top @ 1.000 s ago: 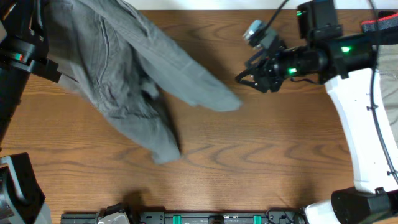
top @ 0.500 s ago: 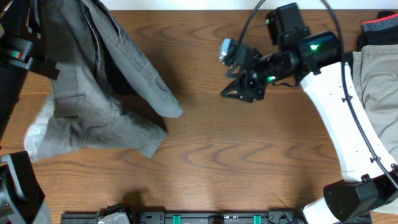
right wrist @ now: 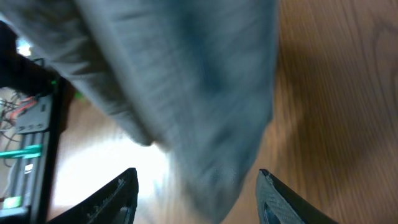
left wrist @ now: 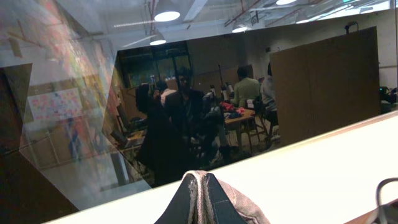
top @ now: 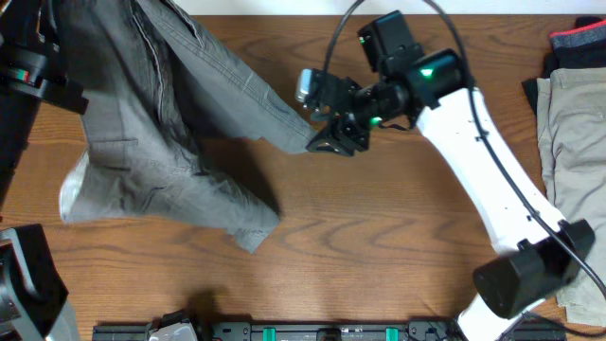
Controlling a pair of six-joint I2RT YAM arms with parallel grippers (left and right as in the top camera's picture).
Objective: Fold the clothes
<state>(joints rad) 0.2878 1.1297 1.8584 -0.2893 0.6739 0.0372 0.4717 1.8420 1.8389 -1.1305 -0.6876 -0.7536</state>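
The grey shorts hang in the air above the left part of the table. One edge is hoisted up by the left gripper, which is clamped shut on a bunch of cloth. One leg trails out to the right, and the right gripper sits at its tip, jaws apart with fabric between them and nothing pinched yet.

I'd say they're spreading the shorts before the first fold. Next, the right gripper needs to close on that leg end and draw it taut.

A second ago that arm was well off to the right, clear of the cloth. The shorts have shifted too, with a pale inner patch now showing at their left edge. The khaki trousers wait at the right edge.
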